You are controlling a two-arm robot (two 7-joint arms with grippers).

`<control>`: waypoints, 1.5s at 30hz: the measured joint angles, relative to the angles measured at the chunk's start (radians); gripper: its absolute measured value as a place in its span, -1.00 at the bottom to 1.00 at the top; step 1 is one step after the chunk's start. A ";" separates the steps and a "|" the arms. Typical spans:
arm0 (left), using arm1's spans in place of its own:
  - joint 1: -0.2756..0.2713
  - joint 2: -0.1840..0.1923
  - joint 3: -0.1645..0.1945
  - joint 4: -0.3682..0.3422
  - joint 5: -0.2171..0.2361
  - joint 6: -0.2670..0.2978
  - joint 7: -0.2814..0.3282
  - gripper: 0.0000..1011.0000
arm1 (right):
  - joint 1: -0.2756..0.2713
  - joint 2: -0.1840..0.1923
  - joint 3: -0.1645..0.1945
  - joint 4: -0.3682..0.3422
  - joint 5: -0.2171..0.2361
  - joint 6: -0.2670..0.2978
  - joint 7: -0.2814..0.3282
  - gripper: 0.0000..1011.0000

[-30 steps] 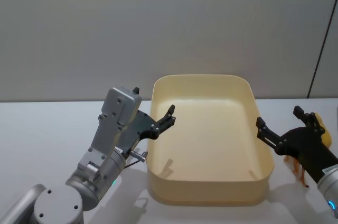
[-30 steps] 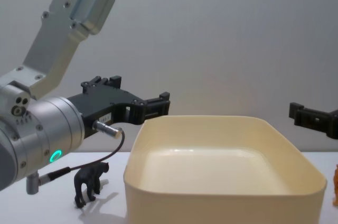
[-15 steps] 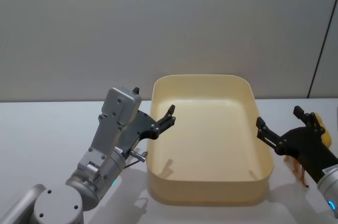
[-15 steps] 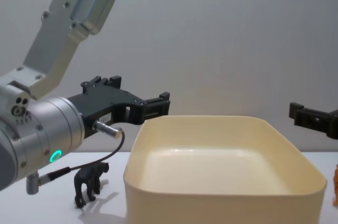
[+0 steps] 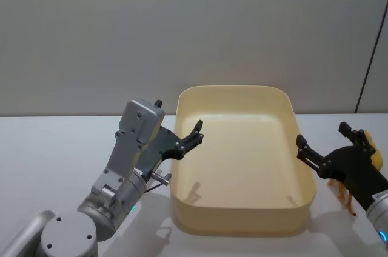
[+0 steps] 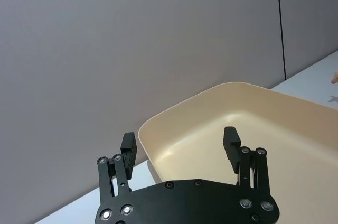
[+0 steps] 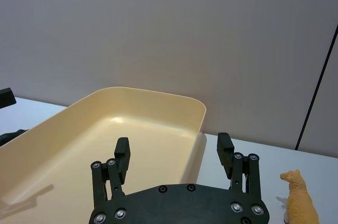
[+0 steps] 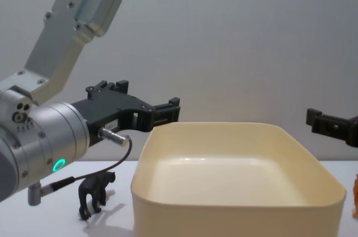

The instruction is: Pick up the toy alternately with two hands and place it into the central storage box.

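On the near left of the white table [image 5: 54, 148], a small black toy animal [image 8: 96, 194] stands upright, just left of the storage box [image 5: 242, 228] and below the left arm's silver wrist, whose ring [image 8: 58, 165] glows green. On the near right, an orange toy [image 5: 343, 191] stands on the table beside the box's right wall; its legs show under the right arm. A tan toy animal [image 7: 299, 196] also stands upright on the table to the right of the box, apart from it.

The large cream-yellow box sits in the middle, between the two arms. The left gripper [image 6: 179, 138] hovers above the table at the box's left wall, pointing over the rim, its fingers spread wide and gripping nothing. The right gripper [image 7: 173, 140] hovers at the box's right wall, raised above the rim, its fingers likewise wide apart and gripping nothing. Neither touches a toy or the box.

Beyond the table's far edge rises a plain grey wall [image 5: 182, 26].
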 joint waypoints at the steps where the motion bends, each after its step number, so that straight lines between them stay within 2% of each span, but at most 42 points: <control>1: 0.000 0.000 0.000 0.000 0.000 0.000 0.000 0.98 | 0.000 0.000 0.000 0.000 0.000 0.000 0.000 0.98; 32: 0.000 0.000 0.000 0.000 0.000 0.000 0.000 0.98 | 0.000 0.001 0.001 0.000 0.000 0.001 0.000 0.98; 45: 0.000 0.000 0.000 0.000 0.000 0.000 0.000 0.98 | -0.038 0.035 0.014 -0.035 -0.020 0.037 -0.003 0.98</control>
